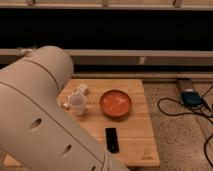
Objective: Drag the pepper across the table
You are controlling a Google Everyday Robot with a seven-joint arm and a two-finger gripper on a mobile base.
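The surface (135,125) is pale wooden planks with a soft, satin finish. On it the round orange plate (116,103) looks smooth and slightly glossy, the white cup (76,104) matt (plastic or ceramic, hard to tell), the black block (112,139) dull plastic. The robot arm (40,115) is smooth cream casing. The gripper is out of view. The floor (180,135) is speckled and rough.
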